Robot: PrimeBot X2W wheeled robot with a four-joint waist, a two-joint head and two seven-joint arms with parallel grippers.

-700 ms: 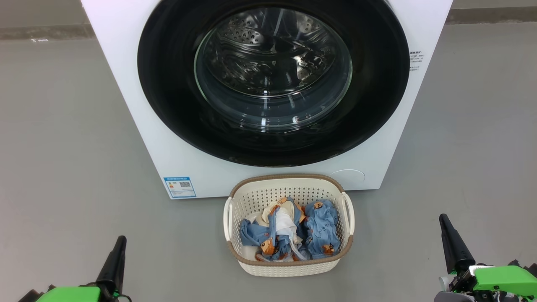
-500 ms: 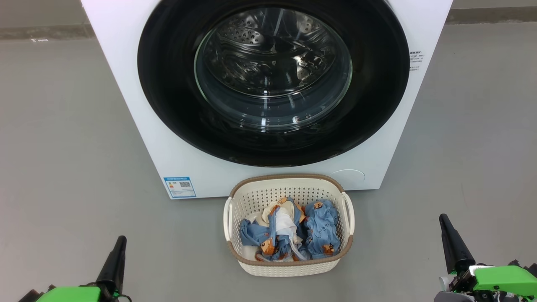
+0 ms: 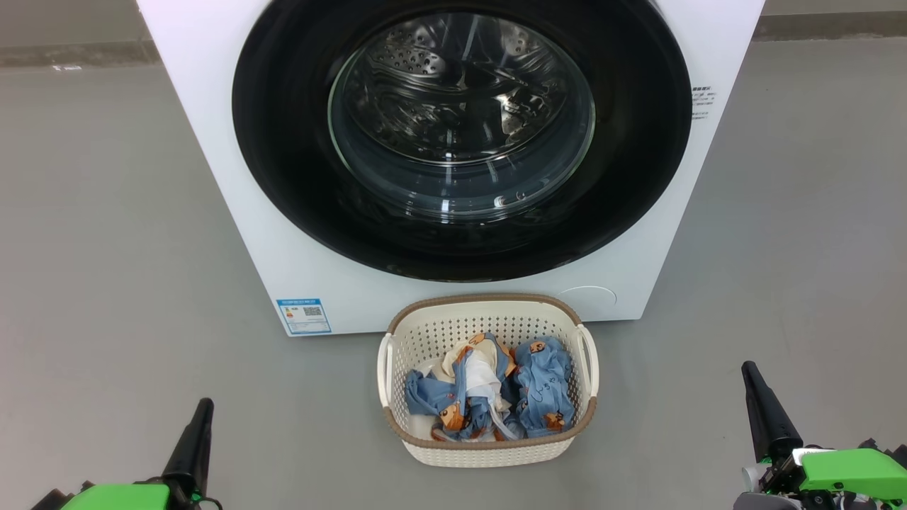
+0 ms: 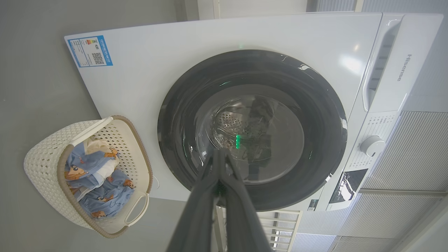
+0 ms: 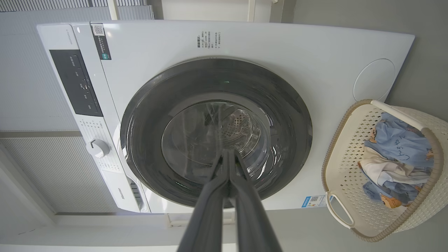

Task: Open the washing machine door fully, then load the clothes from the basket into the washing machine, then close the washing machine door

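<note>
Black-rimmed washing machine door (image 3: 460,248) sits shut on the white washing machine (image 3: 212,142). Basket (image 3: 489,453) stands on the grey floor (image 3: 106,283) just in front of it, clothes (image 3: 538,389) heaped inside. Left tool (image 4: 219,152) and right tool (image 5: 228,152) are clenched, fingers together, grasping nothing, apart from the basket.

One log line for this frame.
washing machine door: closed | clothes: in basket | basket: on floor before washing machine | left gripper: shut, empty | right gripper: shut, empty
</note>
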